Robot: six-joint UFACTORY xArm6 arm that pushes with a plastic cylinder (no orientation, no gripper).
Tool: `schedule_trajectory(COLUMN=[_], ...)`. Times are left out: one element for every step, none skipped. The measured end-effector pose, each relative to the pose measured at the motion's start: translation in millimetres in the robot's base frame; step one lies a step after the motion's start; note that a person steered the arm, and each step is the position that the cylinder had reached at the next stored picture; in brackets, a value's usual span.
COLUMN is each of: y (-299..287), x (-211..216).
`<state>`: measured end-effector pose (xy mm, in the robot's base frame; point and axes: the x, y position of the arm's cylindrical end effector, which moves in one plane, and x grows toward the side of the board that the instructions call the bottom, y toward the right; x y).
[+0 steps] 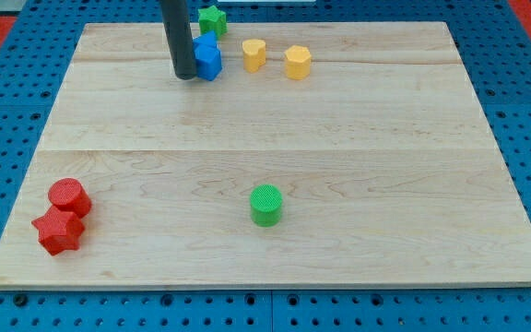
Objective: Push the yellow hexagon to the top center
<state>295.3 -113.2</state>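
Note:
The yellow hexagon (297, 62) stands near the view's top, right of centre. A yellow heart-shaped block (253, 54) stands just to its left. My tip (185, 76) rests on the board at the view's top, left of centre, touching the left side of a blue block (209, 57). The tip is well to the left of the yellow hexagon, with the blue block and the yellow heart between them.
A green star-shaped block (213, 18) sits at the board's top edge, behind the blue block. A green cylinder (266, 205) stands below centre. A red cylinder (69, 197) and a red star-shaped block (59, 230) sit at the bottom left. The wooden board (385, 184) lies on a blue pegboard.

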Motion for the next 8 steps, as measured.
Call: schedule_trajectory(y=[0,15,35,16,57,128,168,195], x=[-4,-15,-16,24,47,38,38,36])
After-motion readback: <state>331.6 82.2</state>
